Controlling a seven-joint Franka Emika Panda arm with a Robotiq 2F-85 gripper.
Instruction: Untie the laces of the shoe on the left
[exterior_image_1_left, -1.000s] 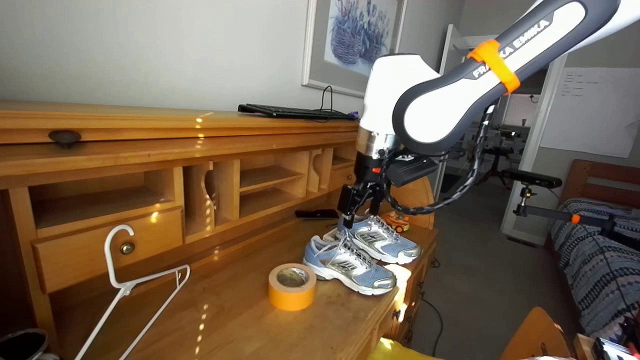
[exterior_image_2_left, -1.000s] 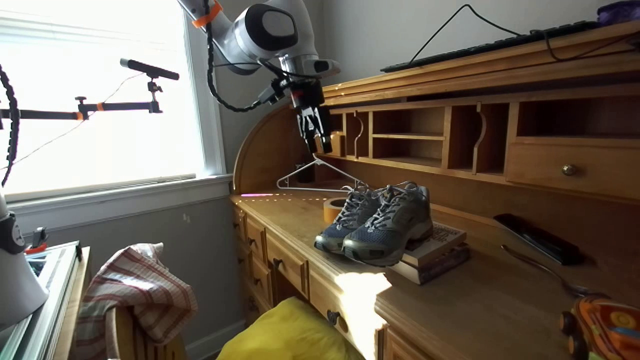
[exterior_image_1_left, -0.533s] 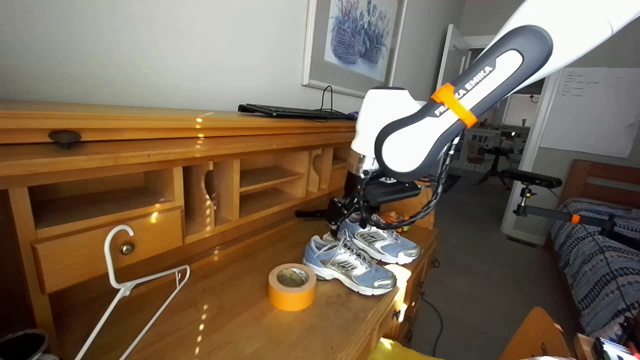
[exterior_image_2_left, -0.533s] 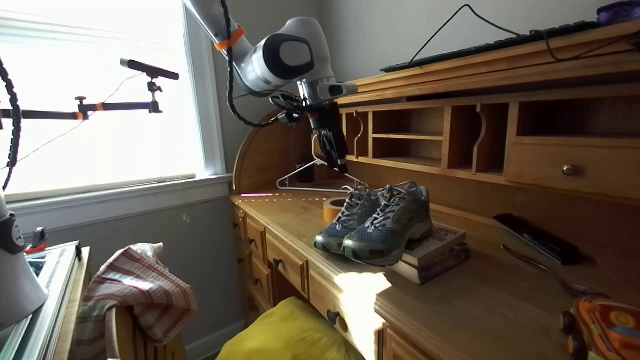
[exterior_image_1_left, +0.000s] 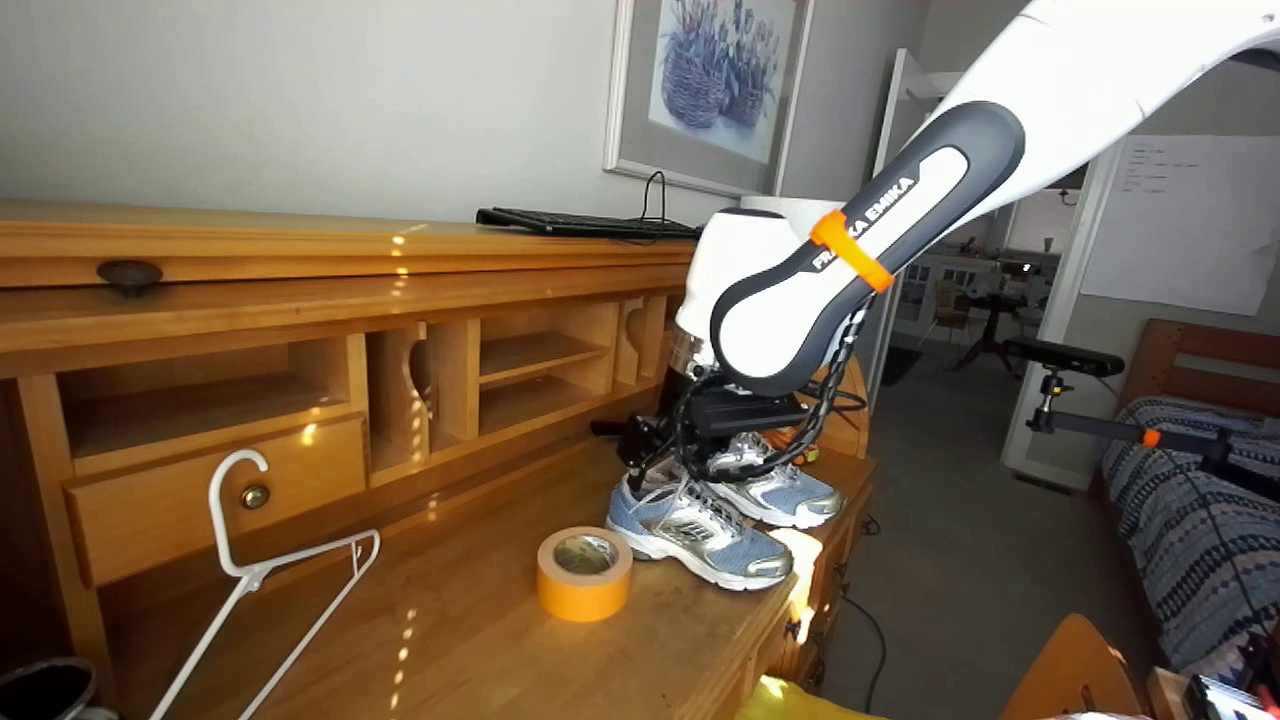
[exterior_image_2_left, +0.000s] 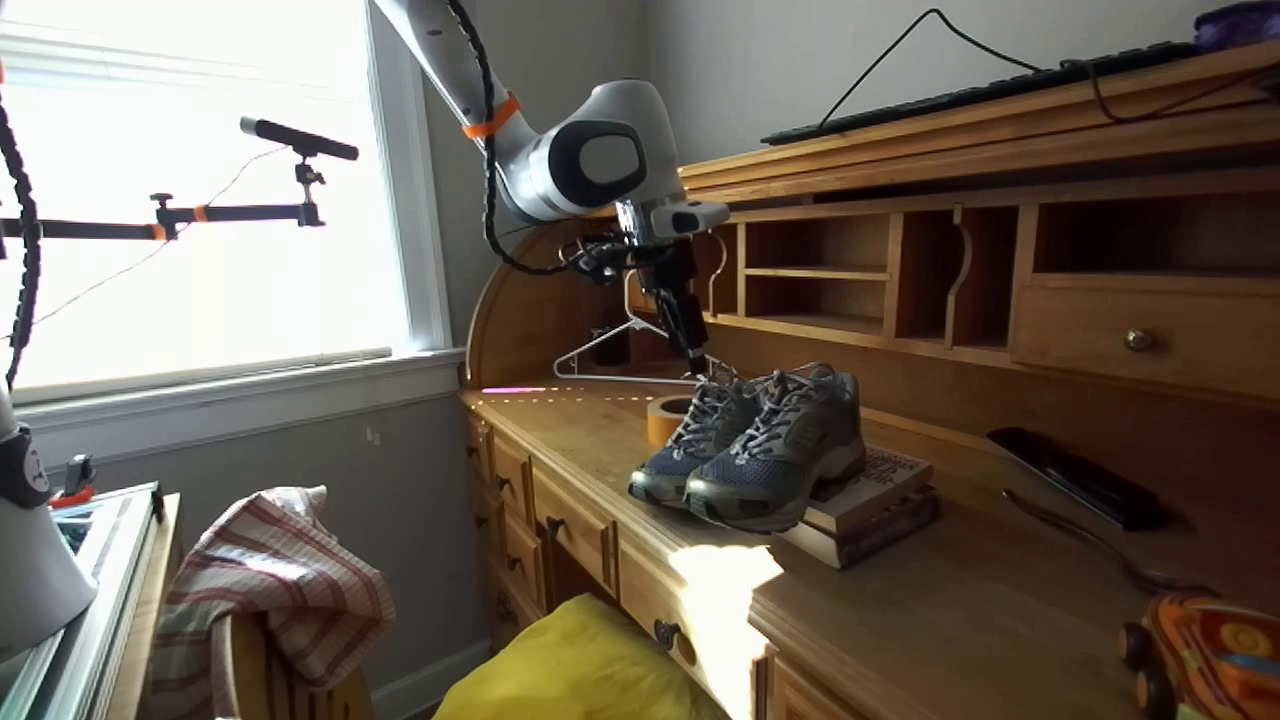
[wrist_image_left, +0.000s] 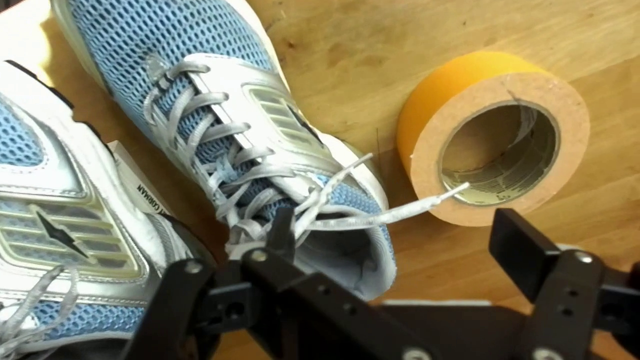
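Shoe (wrist_image_left: 280, 115): just beside tape (exterior_image_1_left: 585, 592); may skid if laces (wrist_image_left: 270, 171) snag.
Gripper (wrist_image_left: 393, 224): higher than tape, jaws wide apart, empty; may hit shoe if lowered too far.
Tape: may shift if brushed by gripper.
Laces: on shoe, ends towards tape; may tighten if mispulled.

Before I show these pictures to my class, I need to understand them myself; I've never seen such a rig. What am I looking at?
The white-and-grey machine is a robot arm, above a wooden desk. Two pictures look on from different places outside it; the third is taken from its wrist, looking past its black fingers. On the desk, a blue-and-silver shoe stands between its mate and a yellow tape roll; an exterior view also shows books and an orange toy vehicle there. The fingers stand apart near that shoe's heel end and hold nothing: in the wrist view, its lace ends show ungripped. Whether a knot remains, I can't tell.
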